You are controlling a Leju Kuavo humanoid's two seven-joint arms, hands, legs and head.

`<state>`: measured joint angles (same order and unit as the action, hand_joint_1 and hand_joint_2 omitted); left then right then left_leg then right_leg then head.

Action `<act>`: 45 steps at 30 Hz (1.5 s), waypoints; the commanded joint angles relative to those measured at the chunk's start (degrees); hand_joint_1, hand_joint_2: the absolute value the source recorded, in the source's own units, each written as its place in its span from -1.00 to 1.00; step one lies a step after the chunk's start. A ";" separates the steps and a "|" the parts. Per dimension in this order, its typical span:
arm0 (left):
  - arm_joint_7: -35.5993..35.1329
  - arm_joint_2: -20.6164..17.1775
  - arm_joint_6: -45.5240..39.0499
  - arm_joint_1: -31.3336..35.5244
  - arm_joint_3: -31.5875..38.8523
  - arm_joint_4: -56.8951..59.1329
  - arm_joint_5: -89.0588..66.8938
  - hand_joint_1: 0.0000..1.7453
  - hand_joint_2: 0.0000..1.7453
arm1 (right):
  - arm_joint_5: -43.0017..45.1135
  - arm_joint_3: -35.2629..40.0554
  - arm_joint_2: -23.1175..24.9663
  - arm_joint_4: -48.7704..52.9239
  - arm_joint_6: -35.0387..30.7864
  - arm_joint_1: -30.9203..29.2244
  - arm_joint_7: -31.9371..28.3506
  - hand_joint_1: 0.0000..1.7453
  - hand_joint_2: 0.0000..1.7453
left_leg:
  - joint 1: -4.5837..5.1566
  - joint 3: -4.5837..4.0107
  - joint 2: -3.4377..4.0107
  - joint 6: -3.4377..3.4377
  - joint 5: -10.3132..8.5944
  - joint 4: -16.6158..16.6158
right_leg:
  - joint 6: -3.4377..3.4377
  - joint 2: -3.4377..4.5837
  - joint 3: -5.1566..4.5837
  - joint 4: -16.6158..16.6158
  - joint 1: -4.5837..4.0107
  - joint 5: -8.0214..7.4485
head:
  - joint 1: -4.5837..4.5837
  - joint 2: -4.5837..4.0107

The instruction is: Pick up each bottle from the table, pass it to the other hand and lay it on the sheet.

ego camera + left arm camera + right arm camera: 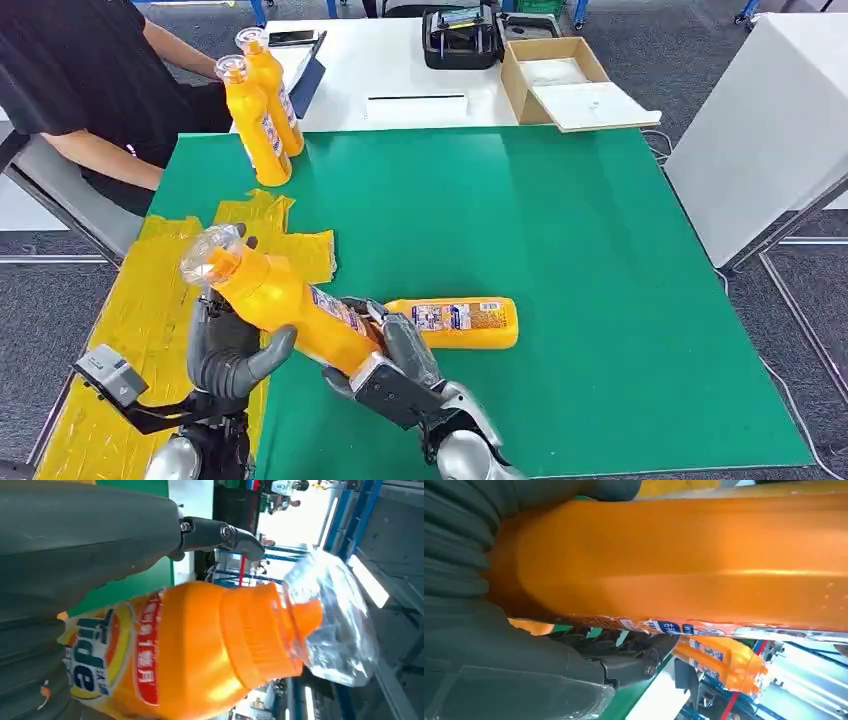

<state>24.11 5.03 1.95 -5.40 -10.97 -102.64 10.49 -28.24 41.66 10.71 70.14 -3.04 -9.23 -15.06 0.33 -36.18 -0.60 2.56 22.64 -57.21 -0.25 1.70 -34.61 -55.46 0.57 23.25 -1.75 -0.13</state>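
Two bottles (262, 110) stand at the far left of the desk (560, 250), one bottle (462, 323) lies near the front, right of the sheet (150, 310).

Bright, even light; wrist views blur up close, perhaps from motion.

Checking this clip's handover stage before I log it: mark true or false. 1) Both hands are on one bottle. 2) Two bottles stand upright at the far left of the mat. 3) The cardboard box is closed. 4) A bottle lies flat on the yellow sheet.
1) True: left hand and right hand both hold the held bottle.
2) True: standing bottles.
3) False: the cardboard box is open.
4) False: the lying bottle rests on the green mat, off the yellow sheet.
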 commanded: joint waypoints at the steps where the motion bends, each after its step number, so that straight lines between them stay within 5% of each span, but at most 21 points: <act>1: -2.47 -2.65 4.94 0.28 -7.03 4.21 -0.81 -1.00 1.00 | -2.28 -4.09 -4.71 3.09 -1.65 -1.80 1.18 1.00 1.00 | -0.02 0.24 -0.16 -0.18 0.08 0.00 | 0.01 -0.36 0.34 0.05 -0.03 0.12 | 0.00 0.00; 28: -4.04 -2.05 11.01 7.39 -8.00 17.70 8.46 -1.00 1.00 | -0.92 -0.83 -1.02 -7.71 -0.58 -14.71 -0.84 0.98 1.00 | -0.01 0.11 0.12 -0.16 0.02 0.01 | 0.03 -0.01 0.16 -0.01 0.00 -0.01 | 0.02 0.00; 45: -0.69 -1.90 4.23 10.98 -1.85 21.52 5.92 -1.00 1.00 | 0.76 4.71 0.05 -10.63 1.36 -12.74 -3.76 0.96 1.00 | -0.05 0.15 -0.09 -0.18 -0.01 0.04 | 0.04 -0.23 0.23 0.04 -0.04 0.04 | 0.00 0.00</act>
<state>23.32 3.50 6.75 3.32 -15.08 -85.96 16.55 -27.69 42.21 11.30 64.06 -2.01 -20.20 -18.47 0.31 -36.26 -0.65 2.55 22.59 -57.22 -0.24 1.68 -34.64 -55.48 0.57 23.24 -1.75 -0.13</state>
